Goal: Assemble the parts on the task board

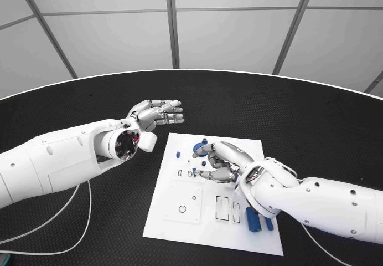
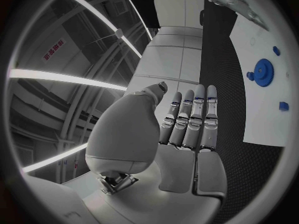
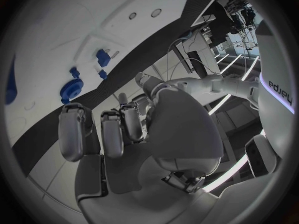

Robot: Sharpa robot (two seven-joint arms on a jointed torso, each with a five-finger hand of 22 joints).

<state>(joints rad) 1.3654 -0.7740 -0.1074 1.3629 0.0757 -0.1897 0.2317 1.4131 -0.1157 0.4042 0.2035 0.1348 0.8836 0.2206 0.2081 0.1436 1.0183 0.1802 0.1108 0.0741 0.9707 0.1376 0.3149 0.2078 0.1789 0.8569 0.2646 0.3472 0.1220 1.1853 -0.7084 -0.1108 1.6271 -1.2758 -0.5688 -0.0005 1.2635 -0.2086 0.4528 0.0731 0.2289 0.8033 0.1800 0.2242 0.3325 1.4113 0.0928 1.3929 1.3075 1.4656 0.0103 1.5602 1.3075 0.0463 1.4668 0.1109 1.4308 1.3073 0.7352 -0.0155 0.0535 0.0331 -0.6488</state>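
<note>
Overhead, right robot hand curled, empty, over the task board; left robot hand flat, fingers apart, in its wrist view.

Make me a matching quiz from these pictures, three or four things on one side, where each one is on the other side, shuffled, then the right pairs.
Things:
1. left robot hand
2. right robot hand
3. blue gear
4. long blue parts

Places:
A. lying on the task board near its corner closest to the robot, beside the right arm
B. over the middle of the task board
C. over the bare black table, off the board
D. lying flat on the board near its far edge

Pairs: 1-C, 2-B, 3-D, 4-A
</note>
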